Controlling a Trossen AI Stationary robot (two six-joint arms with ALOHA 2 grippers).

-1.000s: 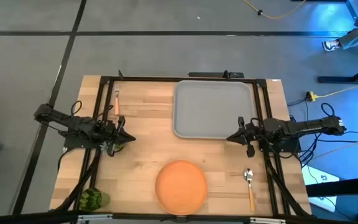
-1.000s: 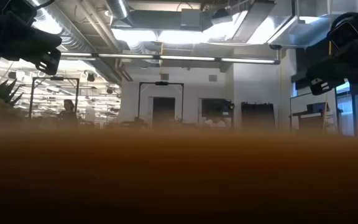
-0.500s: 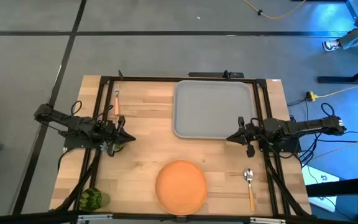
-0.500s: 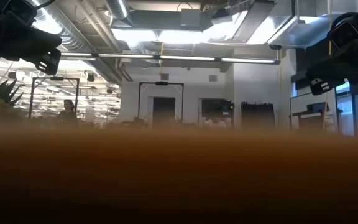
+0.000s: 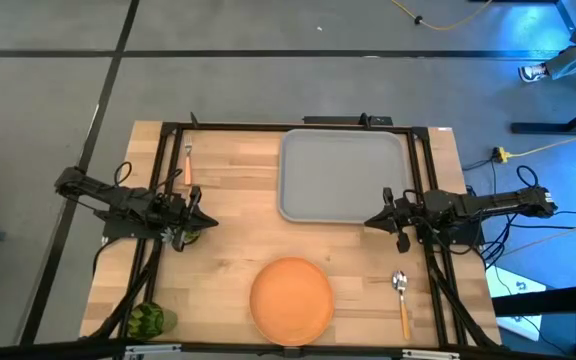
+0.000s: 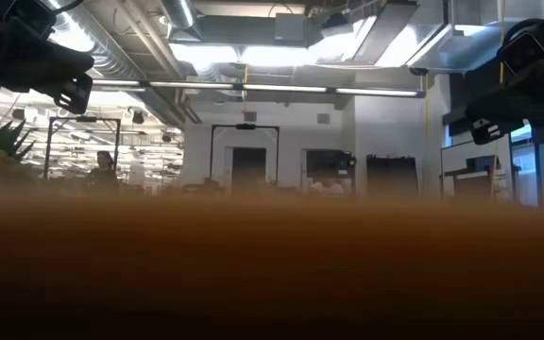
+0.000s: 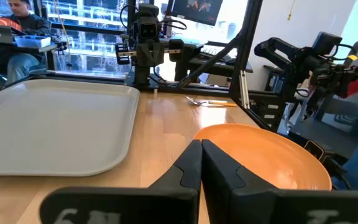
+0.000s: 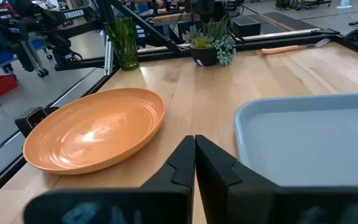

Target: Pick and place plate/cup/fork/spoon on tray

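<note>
The orange plate lies on the wooden table near its near edge, and it fills the lower part of the low view. The grey tray lies at the far middle. The spoon lies near right and the fork far left. The green cup stands at the near left corner. My left gripper is shut and empty, hovering at mid left. My right gripper is shut and empty, by the tray's near right corner. Their shut fingers show in the left wrist view and the right wrist view.
A small potted plant stands just under my left gripper, and it also shows in the right wrist view. A black frame runs round the table. A person sits beyond the table's right side.
</note>
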